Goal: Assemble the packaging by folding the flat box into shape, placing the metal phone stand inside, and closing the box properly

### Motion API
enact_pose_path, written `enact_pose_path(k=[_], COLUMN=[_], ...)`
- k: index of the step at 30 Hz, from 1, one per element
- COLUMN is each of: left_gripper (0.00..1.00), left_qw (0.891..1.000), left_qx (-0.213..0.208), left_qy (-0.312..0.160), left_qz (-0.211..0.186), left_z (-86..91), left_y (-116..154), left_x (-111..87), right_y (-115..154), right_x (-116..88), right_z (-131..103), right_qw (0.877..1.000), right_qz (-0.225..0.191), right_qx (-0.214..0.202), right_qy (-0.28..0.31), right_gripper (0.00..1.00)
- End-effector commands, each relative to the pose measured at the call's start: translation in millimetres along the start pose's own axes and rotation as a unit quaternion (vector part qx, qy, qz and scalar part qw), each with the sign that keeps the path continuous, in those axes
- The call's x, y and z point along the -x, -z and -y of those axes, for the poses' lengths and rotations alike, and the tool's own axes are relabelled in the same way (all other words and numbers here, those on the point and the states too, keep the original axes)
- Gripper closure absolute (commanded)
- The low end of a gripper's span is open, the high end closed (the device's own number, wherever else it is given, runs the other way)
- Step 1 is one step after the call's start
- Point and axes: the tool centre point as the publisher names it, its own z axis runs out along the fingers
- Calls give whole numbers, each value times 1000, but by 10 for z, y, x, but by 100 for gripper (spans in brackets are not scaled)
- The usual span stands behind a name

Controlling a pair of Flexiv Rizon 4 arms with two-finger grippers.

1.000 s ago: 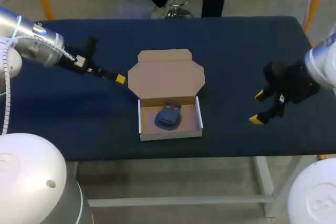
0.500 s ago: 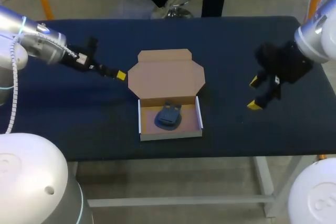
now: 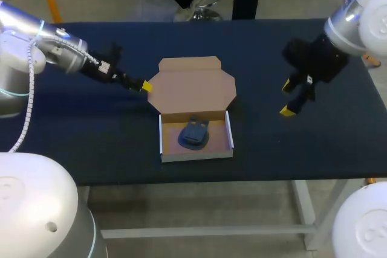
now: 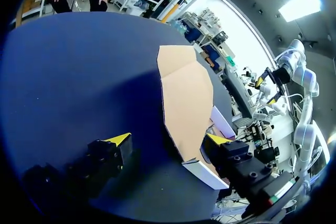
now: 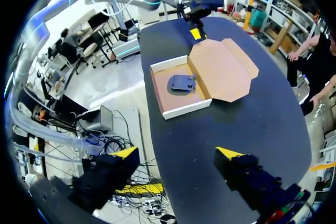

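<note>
The cardboard box [image 3: 196, 148] stands folded in the table's middle, its lid [image 3: 192, 86] lying flat and open behind it. Inside the tray rests the dark phone stand [image 3: 194, 134]. My left gripper [image 3: 144, 86] is at the lid's left edge; in the left wrist view the left gripper [image 4: 167, 140] stands open, with the lid's [image 4: 186, 87] near corner in the gap between its fingers. My right gripper [image 3: 285, 98] hangs open to the right of the box, holding nothing. From the right wrist view, its gripper [image 5: 177, 153] faces the box [image 5: 173, 109], the stand [image 5: 182, 83] and the lid [image 5: 223, 66].
A dark blue cloth covers the table [image 3: 91, 143]. My left arm [image 3: 60, 55] lies low over the table's left part. Bare cloth shows to the right of the box [image 3: 314, 143] and along the front edge.
My left gripper has slid right to the lid's left edge. My right gripper has moved away from the front edge toward the back and slightly left, staying open.
</note>
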Motion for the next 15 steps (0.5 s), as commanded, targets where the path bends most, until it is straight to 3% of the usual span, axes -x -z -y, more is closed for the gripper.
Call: enact_pose_path(k=[1,15], left_gripper=[15,35], left_qw=[1000,998], left_qx=[3,7], left_qy=[0,-9], left_qz=[-24,-61], left_z=[35,98], left_y=[-60,-285], left_x=[86,-134], right_y=[-16,-71], right_x=[84,292], right_z=[-100,-316], right_qw=[1000,1000], right_qz=[-8,-12], right_qx=[-14,-16], right_qy=[0,8], right_gripper=[0,0])
